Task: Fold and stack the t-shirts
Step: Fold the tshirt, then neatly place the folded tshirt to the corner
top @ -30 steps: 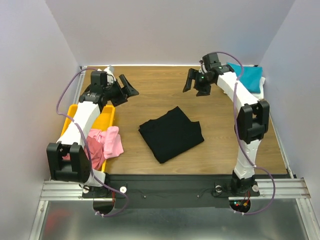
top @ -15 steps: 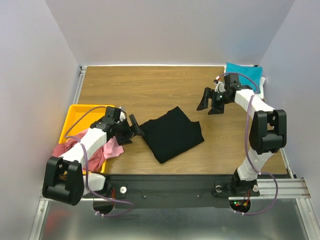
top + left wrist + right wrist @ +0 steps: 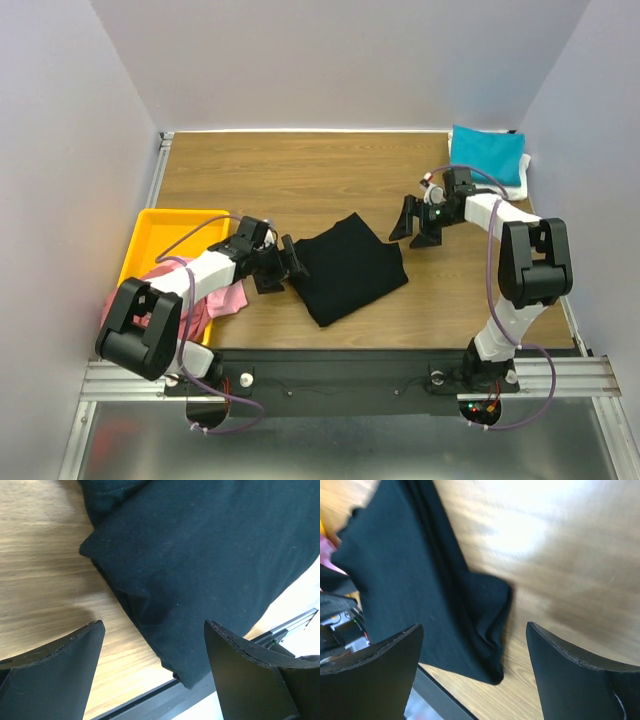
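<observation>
A folded black t-shirt (image 3: 345,265) lies in the middle of the table. My left gripper (image 3: 283,268) is open and empty, low at the shirt's left corner; the left wrist view shows the black cloth (image 3: 200,565) between and beyond the spread fingers. My right gripper (image 3: 415,225) is open and empty, just right of the shirt's far right corner; the right wrist view shows that corner (image 3: 485,615). A folded teal shirt (image 3: 488,152) lies on a white one (image 3: 518,182) at the back right. Pink (image 3: 232,299) and dusty red (image 3: 190,312) shirts spill from the tray.
A yellow plastic tray (image 3: 165,232) stands at the left edge of the table under the left arm. The black front rail (image 3: 330,365) runs along the near edge. Grey walls close in the left, back and right sides.
My left gripper has moved from the back left over the tray down to the black shirt's left corner. My right gripper has come down and nearer, to the shirt's right corner.
</observation>
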`<state>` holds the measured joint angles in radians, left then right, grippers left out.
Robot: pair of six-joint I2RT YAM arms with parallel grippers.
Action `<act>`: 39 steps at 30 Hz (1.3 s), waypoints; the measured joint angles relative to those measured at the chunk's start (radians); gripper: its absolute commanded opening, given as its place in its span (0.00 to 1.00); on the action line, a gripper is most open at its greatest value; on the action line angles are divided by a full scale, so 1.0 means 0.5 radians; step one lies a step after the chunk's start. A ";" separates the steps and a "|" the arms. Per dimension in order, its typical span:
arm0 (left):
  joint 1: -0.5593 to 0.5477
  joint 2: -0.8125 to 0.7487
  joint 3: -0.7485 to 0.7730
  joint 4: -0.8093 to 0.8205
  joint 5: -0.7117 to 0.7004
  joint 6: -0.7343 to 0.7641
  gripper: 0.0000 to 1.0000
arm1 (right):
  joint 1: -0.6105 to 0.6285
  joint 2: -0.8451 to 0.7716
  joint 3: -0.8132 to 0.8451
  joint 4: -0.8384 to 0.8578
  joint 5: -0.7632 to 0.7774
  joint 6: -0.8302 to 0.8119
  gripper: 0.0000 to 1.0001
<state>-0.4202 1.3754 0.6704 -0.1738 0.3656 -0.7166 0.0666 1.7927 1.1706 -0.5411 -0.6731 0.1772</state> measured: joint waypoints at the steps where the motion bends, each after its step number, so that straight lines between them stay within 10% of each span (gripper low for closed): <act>1: -0.004 0.003 -0.024 0.027 -0.002 -0.016 0.93 | 0.001 0.000 -0.038 0.002 -0.003 -0.003 0.89; 30: -0.187 0.472 0.136 0.571 0.256 -0.190 0.83 | 0.555 0.056 -0.220 0.149 -0.197 0.052 0.82; 37: -0.267 0.558 0.190 0.652 0.278 -0.240 0.82 | 0.696 0.170 -0.169 0.178 -0.195 0.105 0.31; 39: -0.273 0.562 0.191 0.659 0.277 -0.242 0.83 | 0.710 0.204 -0.169 0.177 -0.150 0.129 0.00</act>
<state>-0.5568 1.6562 0.7658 0.1558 0.5041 -0.8375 0.4217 1.8946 1.0863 -0.4526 -0.7483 0.2417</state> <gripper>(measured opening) 0.822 0.312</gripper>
